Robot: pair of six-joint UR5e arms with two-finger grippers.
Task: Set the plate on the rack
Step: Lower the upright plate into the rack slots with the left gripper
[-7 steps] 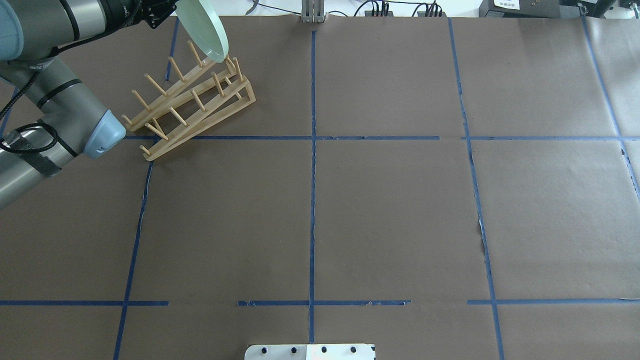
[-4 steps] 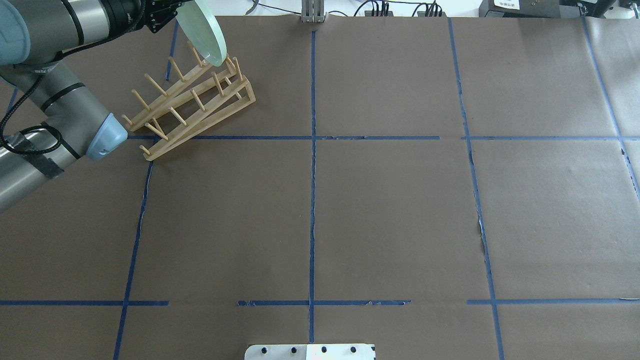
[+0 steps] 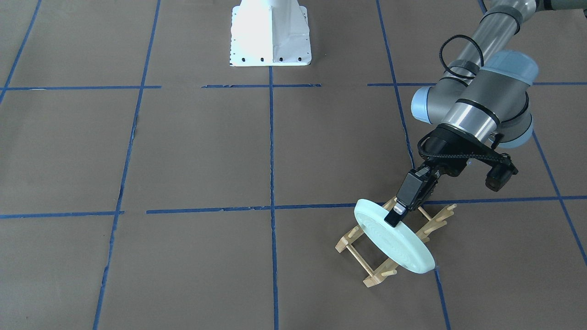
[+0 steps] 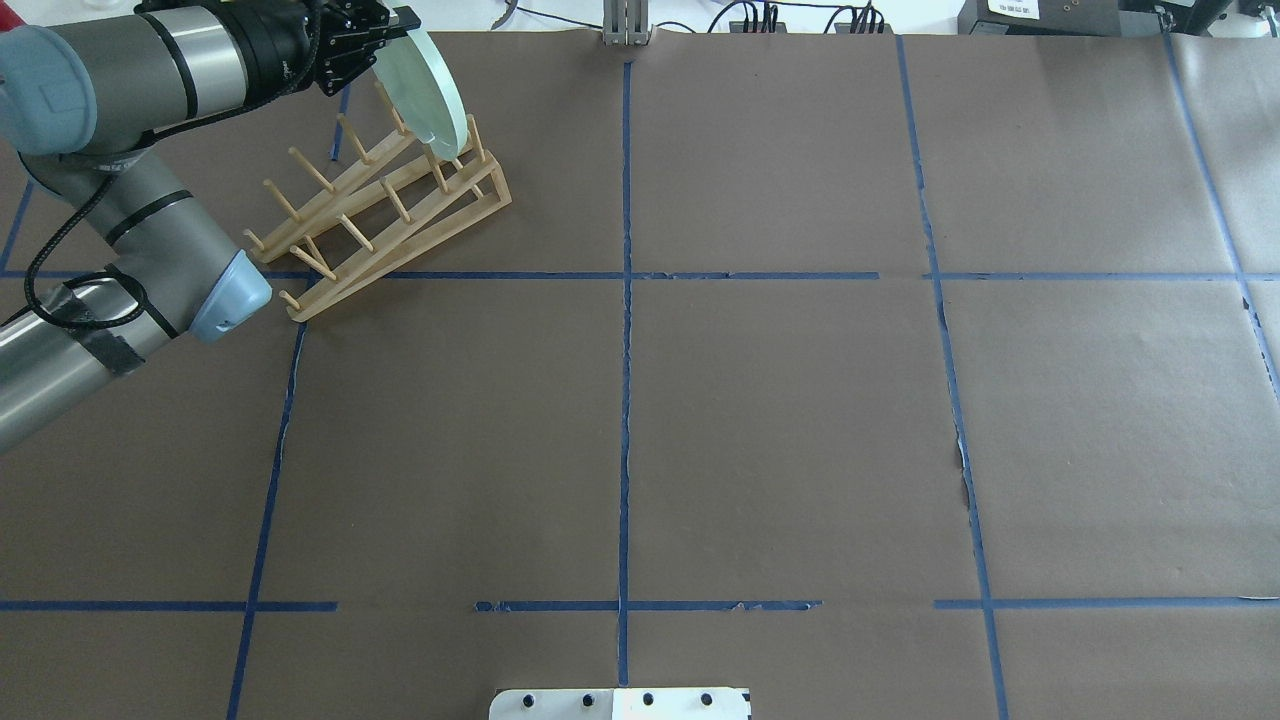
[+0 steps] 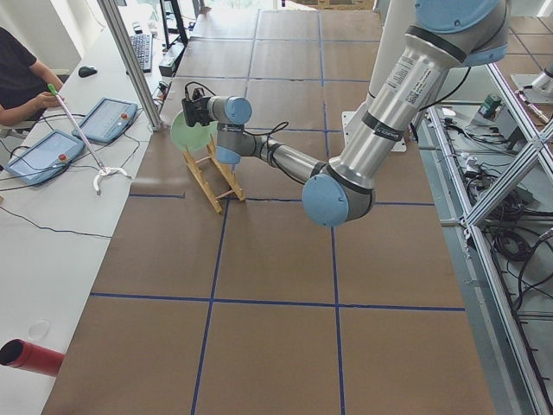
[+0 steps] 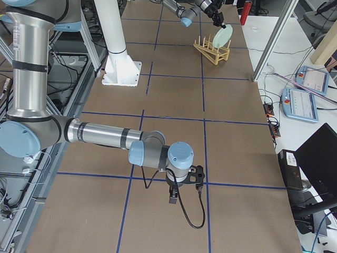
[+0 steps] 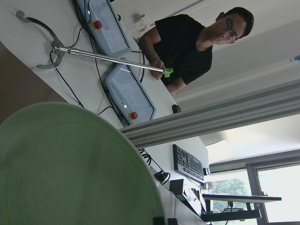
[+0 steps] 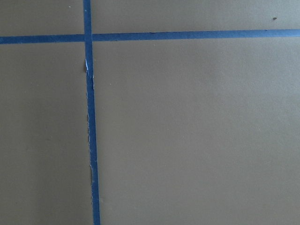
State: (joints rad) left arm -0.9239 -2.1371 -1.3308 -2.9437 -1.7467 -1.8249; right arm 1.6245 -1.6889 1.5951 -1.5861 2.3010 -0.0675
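Note:
My left gripper [image 3: 398, 215] is shut on the upper rim of the pale mint-green plate [image 3: 394, 243]. It holds the plate tilted on edge over the far end of the light-wood rack [image 3: 377, 276]. In the overhead view the plate [image 4: 435, 95] has its lower edge among the last pegs of the rack [image 4: 380, 215]; I cannot tell whether it touches them. The plate fills the lower left wrist view [image 7: 70, 164]. My right gripper [image 6: 172, 197] hangs low over bare table near the robot's side, and I cannot tell whether it is open or shut.
The white robot base [image 3: 270, 36] stands at the table's near middle. An aluminium post [image 4: 626, 25] stands at the far edge. An operator [image 5: 22, 82] with teach pendants sits beyond the far edge. Blue tape lines grid the brown table.
My left arm has lowered the plate. The plate has turned more upright, and its lower edge has come down to the rack's far pegs.

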